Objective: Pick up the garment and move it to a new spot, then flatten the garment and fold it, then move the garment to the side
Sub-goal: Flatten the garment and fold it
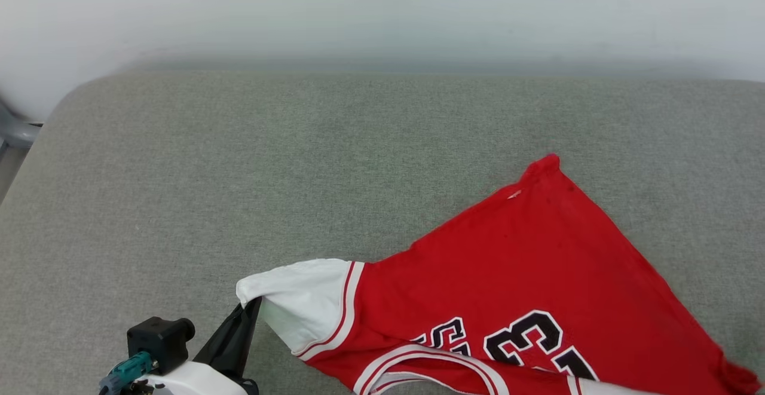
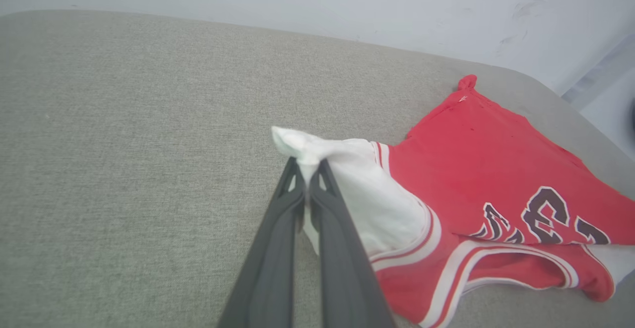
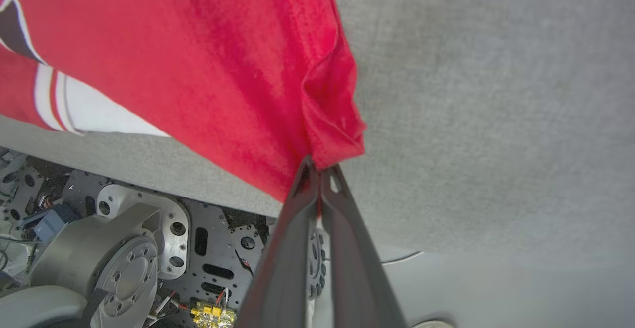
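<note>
Two-handed, clenches left fingers (image 2: 296,194) on the white sleeve tip and right fingers (image 3: 305,189) on a red corner of the garment (image 1: 538,275), spread on the surface (image 1: 239,174) between them, and risks slipping under uneven pull.

Markings found on 1 item only: the red garment (image 1: 538,263). Chest print in black with white edging. 1 digit (image 1: 526,338) reads as 3 in the head and left wrist views. The figure beside it is cut by a fold and the picture edge; not legible. Lettering (image 1: 448,332) next to the digit is partly folded under; word not readable. No brand, tag text or other sign legible.
</note>
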You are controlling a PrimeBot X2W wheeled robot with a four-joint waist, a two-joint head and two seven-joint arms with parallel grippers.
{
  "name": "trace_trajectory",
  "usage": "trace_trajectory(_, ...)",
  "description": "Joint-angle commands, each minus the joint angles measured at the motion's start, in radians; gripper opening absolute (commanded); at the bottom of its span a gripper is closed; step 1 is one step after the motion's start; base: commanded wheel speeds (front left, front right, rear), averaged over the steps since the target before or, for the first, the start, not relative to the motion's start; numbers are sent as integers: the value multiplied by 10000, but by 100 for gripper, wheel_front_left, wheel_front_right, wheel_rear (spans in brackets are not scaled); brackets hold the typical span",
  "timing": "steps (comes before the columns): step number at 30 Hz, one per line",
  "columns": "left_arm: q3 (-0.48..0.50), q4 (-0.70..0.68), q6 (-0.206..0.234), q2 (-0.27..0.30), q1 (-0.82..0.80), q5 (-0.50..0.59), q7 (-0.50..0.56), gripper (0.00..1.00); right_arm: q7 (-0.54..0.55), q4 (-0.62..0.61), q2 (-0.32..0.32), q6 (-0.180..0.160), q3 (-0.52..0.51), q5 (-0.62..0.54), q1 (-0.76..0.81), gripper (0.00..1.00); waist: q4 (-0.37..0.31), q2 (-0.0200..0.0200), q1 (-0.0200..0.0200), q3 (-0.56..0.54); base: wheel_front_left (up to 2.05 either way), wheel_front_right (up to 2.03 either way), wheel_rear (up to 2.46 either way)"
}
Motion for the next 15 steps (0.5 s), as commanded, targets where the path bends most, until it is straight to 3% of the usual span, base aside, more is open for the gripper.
trace_trajectory(1,4,-48,24,55,46,42,26,0,-147,-41,350,-8,-178,-120,512,0,-27,-1,3,15,0,0,0)
trace_trajectory(6,17,-51,25,62,-43,35,30,0,-356,71,1149,-8,-304,-419,1466,0,-45,-1,3,97,0,0,0)
trace_trajectory(11,69,20,48,80,-58,33,-20,0,-623,-154,1432,-8,-332,-704,1494,0,-92,-1,3,94,0,0,0)
trace_trajectory(12,81,25,50,74,-34,20,-32,0,-719,-225,1426,-8,-433,-756,1371,20,-111,-1,3,72,0,0,0)
trace_trajectory(13,86,24,50,69,-9,16,-44,0,-846,-313,1392,-8,-568,-800,1253,85,-125,-1,3,55,0,0,0)
trace_trajectory(14,76,27,44,64,11,19,-52,0,-969,-396,1359,-8,-708,-832,1149,100,-128,-1,3,38,0,0,0)
trace_trajectory(15,62,28,32,60,22,28,-56,0,-1068,-465,1362,-8,-875,-835,1034,100,-125,-1,3,24,0,0,0)
